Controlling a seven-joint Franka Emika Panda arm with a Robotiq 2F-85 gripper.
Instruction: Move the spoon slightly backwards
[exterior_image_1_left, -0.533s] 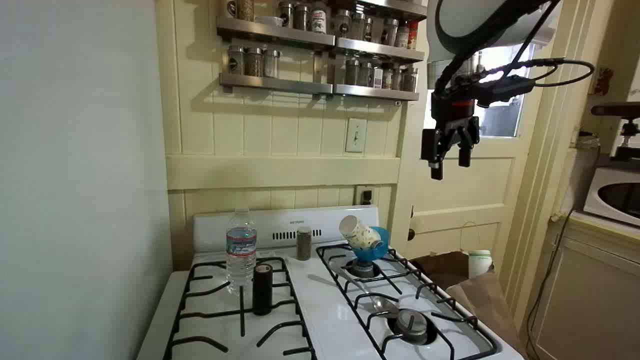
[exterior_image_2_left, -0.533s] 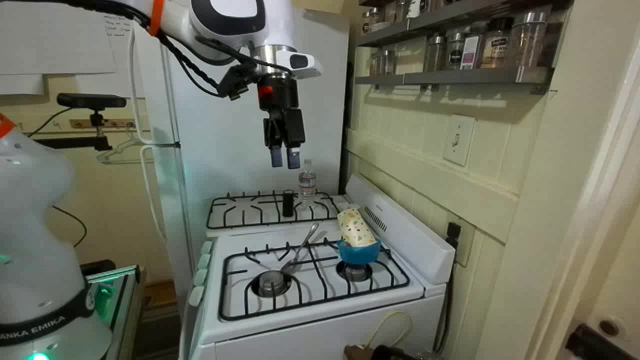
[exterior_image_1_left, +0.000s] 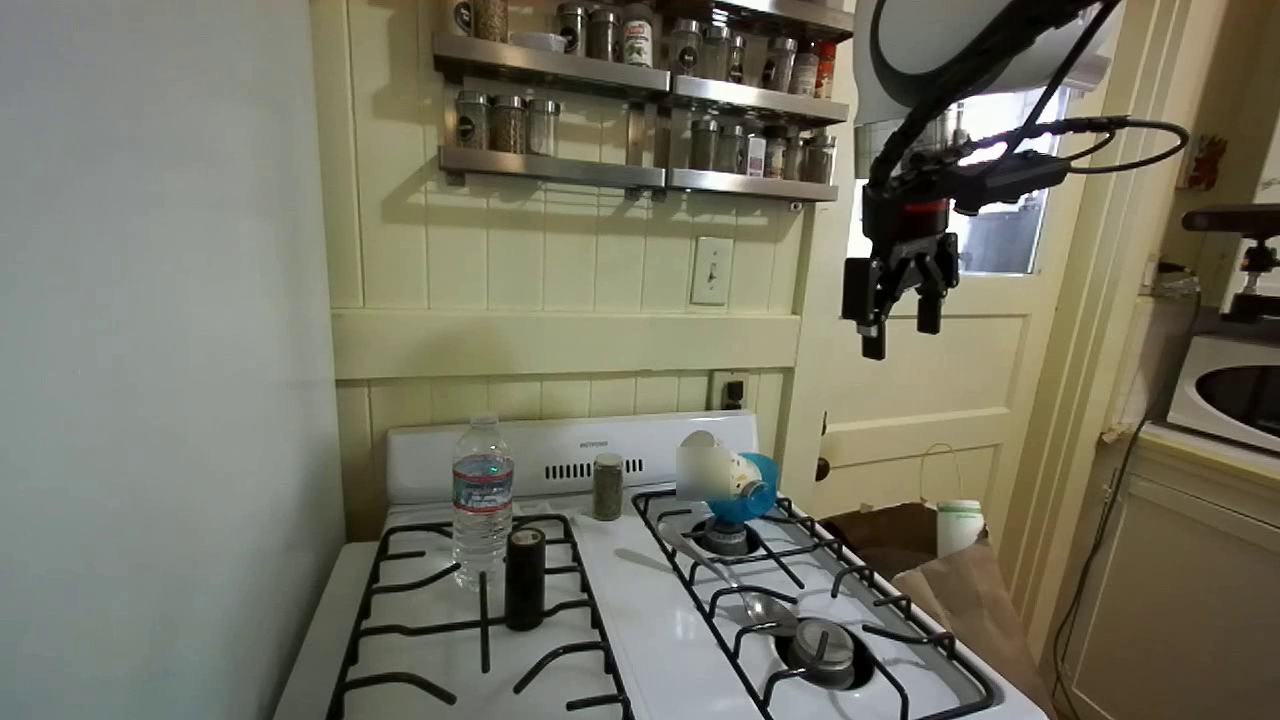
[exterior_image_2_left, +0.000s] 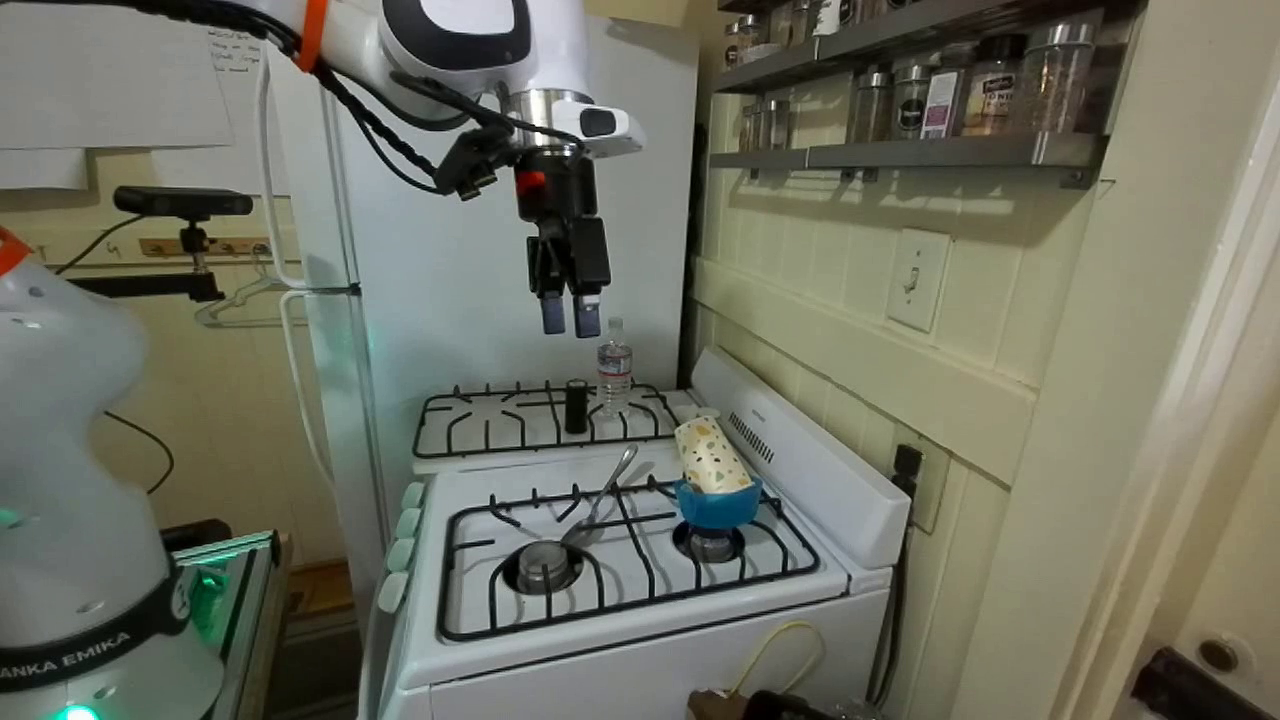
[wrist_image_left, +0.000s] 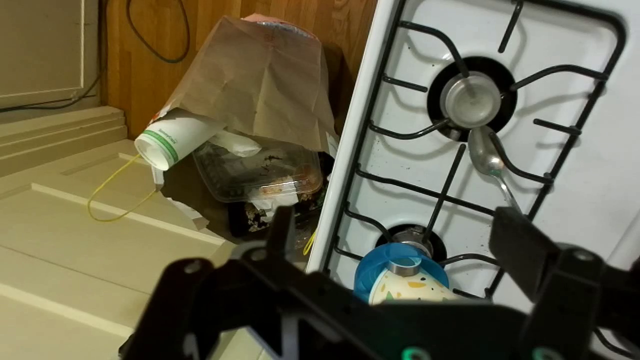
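A silver metal spoon lies tilted across the burner grate in both exterior views (exterior_image_1_left: 768, 608) (exterior_image_2_left: 613, 478). Its bowl end is by the front round burner cap (exterior_image_1_left: 823, 650), and its handle points toward the stove's middle strip and back. In the wrist view the spoon (wrist_image_left: 483, 151) shows at the right; its handle end is hidden behind a finger. My gripper (exterior_image_1_left: 902, 330) is open and empty, high above the stove and apart from the spoon. It also shows in an exterior view (exterior_image_2_left: 570, 317) and in the wrist view (wrist_image_left: 399, 235). No light-blue spoon shows.
A blue bowl (exterior_image_2_left: 718, 508) with a speckled cup (exterior_image_2_left: 710, 455) leaning in it sits on the rear burner. A water bottle (exterior_image_1_left: 483, 490), dark cylinder (exterior_image_1_left: 525, 580) and small jar (exterior_image_1_left: 607, 487) stand on the stove. Spice shelves (exterior_image_1_left: 750, 187) hang above. A paper bag (wrist_image_left: 260, 80) is beside it.
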